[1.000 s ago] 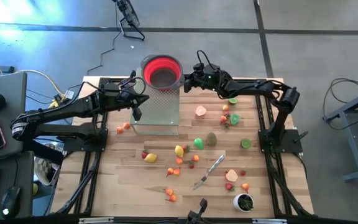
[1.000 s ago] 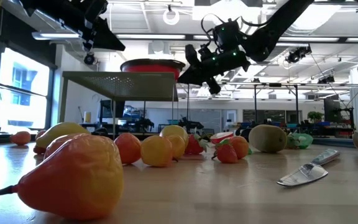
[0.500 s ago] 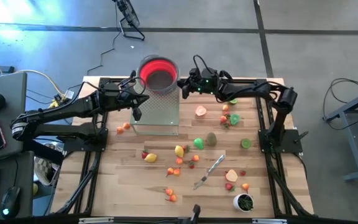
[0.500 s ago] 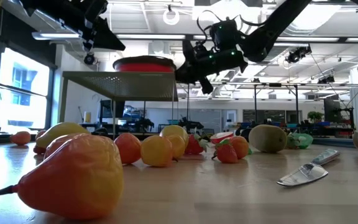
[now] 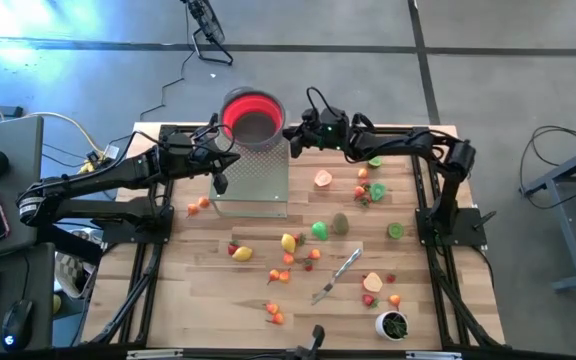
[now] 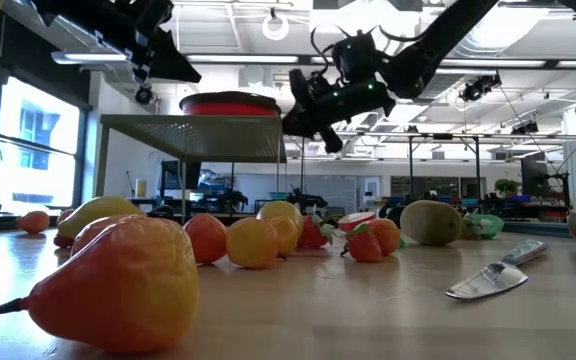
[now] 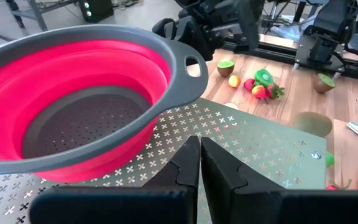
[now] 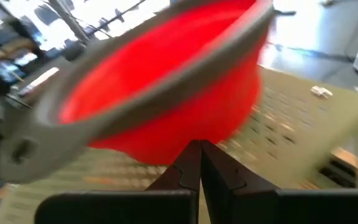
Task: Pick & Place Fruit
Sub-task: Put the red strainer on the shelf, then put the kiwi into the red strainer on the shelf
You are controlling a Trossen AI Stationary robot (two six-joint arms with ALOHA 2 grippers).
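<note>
i look level across my wooden table (image 6: 368,310). a big orange pear-shaped fruit (image 6: 118,285) sits nearest, with more fruit pieces (image 6: 253,242) in a row behind it and a knife (image 6: 493,278) lying off to one side. farther back a perforated stand (image 6: 193,125) carries the red bowl (image 6: 230,103). my right claw (image 6: 303,118), fingers together, hangs just beside the bowl's rim.

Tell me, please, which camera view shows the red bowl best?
The left wrist view: the red bowl fills it, showing grey rim, handle and perforated base on the perforated shelf. The high view shows it small from above, the low view only its edge, the right wrist view a blurred side.
</note>
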